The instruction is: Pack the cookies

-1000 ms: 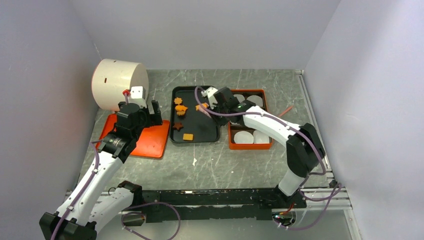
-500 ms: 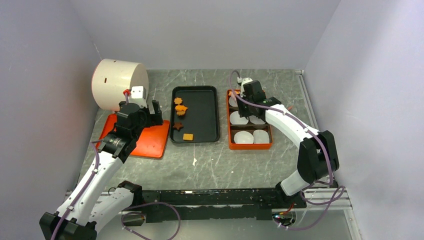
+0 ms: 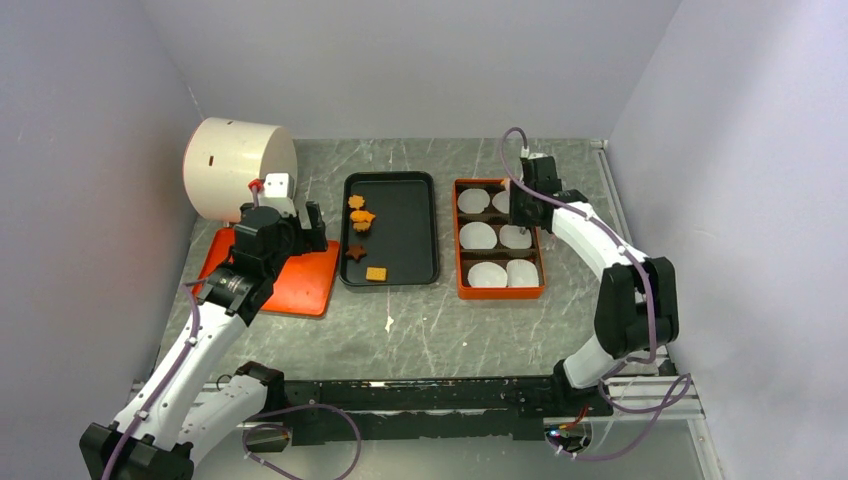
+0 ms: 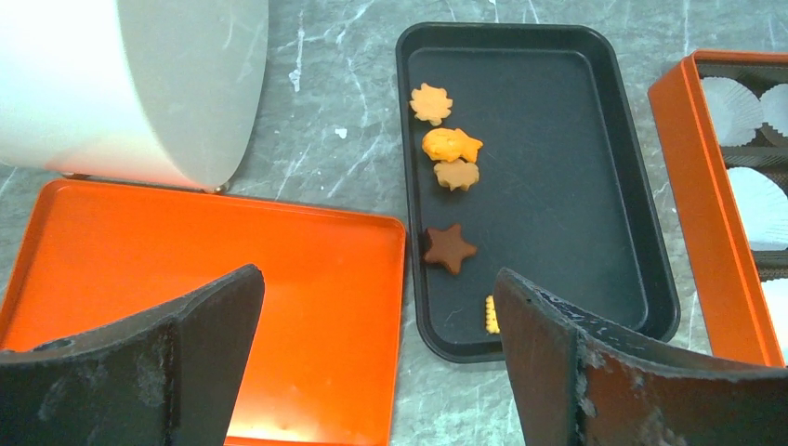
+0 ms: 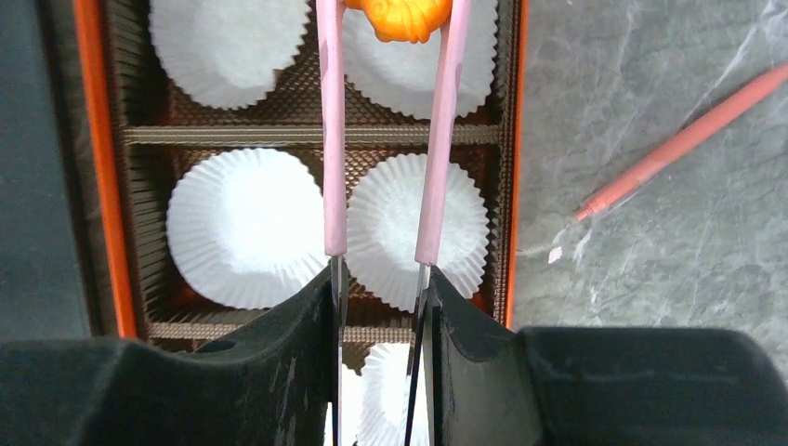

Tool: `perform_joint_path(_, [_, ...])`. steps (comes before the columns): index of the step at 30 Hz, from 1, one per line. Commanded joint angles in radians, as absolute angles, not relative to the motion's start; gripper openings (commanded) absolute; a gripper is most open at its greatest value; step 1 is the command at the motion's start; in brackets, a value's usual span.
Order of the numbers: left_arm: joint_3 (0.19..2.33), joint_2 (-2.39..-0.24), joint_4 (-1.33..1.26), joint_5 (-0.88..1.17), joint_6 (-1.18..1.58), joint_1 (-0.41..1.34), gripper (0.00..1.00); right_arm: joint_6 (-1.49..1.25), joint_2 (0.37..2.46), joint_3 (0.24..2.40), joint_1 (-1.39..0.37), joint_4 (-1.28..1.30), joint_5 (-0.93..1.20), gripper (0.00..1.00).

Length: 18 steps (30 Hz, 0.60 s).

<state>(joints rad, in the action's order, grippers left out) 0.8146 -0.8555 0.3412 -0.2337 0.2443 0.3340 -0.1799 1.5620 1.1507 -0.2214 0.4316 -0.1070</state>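
prog early: box cups look empty | R gripper clamped on tongs, cookie pinched over box far-R cup | 5 cookies in tray L of box | L gripper apart

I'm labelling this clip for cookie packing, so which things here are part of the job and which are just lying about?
Job: cookies on the black tray; orange cookie held in the pink tongs; orange box; white paper cups; orange lid, probably.
Lying about: white cylinder; loose pink stick beside the box.
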Motion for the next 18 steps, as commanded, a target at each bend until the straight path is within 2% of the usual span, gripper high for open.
perform_joint_path(1, [0.810,-0.861,0.304,-0.217,0.216,0.328,0.98,-0.211,1.618,1.201,-0.199,0.414,-0.119,0.00])
perform_joint_path(18, [0.807,-0.866,0.301,-0.206,0.214,0.328,0.98,-0.192,1.747,1.259,-0.189,0.419,-0.118,0.03])
